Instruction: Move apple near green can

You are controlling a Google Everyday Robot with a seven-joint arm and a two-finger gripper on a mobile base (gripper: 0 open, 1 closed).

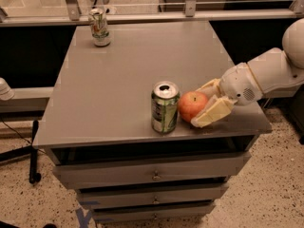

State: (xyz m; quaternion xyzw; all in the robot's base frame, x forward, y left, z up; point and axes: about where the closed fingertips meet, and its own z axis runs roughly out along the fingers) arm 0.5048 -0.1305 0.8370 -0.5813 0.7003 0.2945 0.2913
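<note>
The red-orange apple (191,105) sits on the grey table top (118,89) near its front right edge. It stands just right of the green can (164,107), almost touching it. The can is upright with its silver top open. My gripper (199,106) reaches in from the right on the white arm (266,75). Its cream fingers (212,114) are opening around the apple's right side, one in front and one behind.
A slimmer white-silver can (99,26) stands upright at the table's far left corner. Below the top are grey drawers (152,175). The table's front edge and right edge lie close to the apple. A metal rail (190,15) runs behind the table.
</note>
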